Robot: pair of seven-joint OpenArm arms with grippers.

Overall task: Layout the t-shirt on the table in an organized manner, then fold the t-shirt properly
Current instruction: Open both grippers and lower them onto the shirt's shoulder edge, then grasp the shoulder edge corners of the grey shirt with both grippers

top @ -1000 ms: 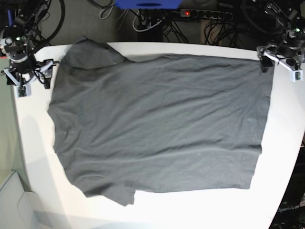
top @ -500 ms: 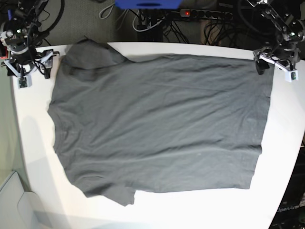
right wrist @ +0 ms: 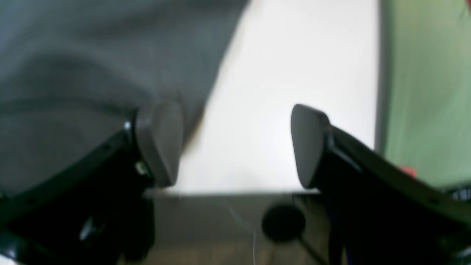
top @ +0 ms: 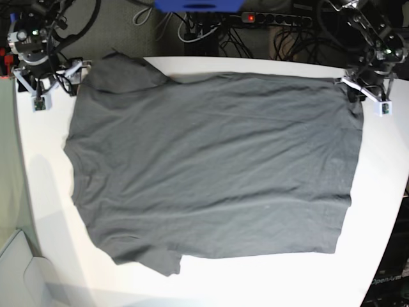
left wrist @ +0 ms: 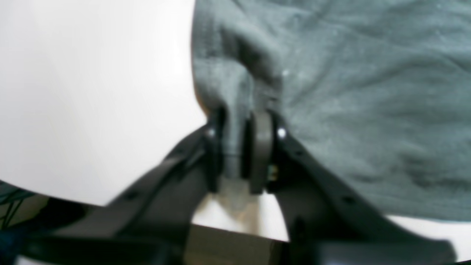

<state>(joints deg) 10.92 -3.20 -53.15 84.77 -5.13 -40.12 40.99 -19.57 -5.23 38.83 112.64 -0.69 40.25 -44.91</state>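
The dark grey t-shirt [top: 211,166] lies spread flat on the white table [top: 51,192], collar side to the left and hem to the right. My left gripper [top: 353,89] sits at the shirt's far right hem corner. In the left wrist view this gripper [left wrist: 241,127] is shut on a pinched fold of the t-shirt [left wrist: 368,92]. My right gripper [top: 67,73] hovers at the far left beside the sleeve. It stands open [right wrist: 232,145], one pad [right wrist: 158,143] over the edge of the t-shirt [right wrist: 73,73], the other over bare table [right wrist: 294,55].
Behind the table's far edge lie a power strip [top: 275,18], a blue object [top: 198,5] and tangled black cables. A green surface [right wrist: 423,92] borders the table on the left side. A pale object [top: 19,268] sits at the near left corner.
My left gripper has moved onto the shirt's far right corner and closed on the cloth. The right gripper has shifted toward the far edge beside the sleeve, still open.
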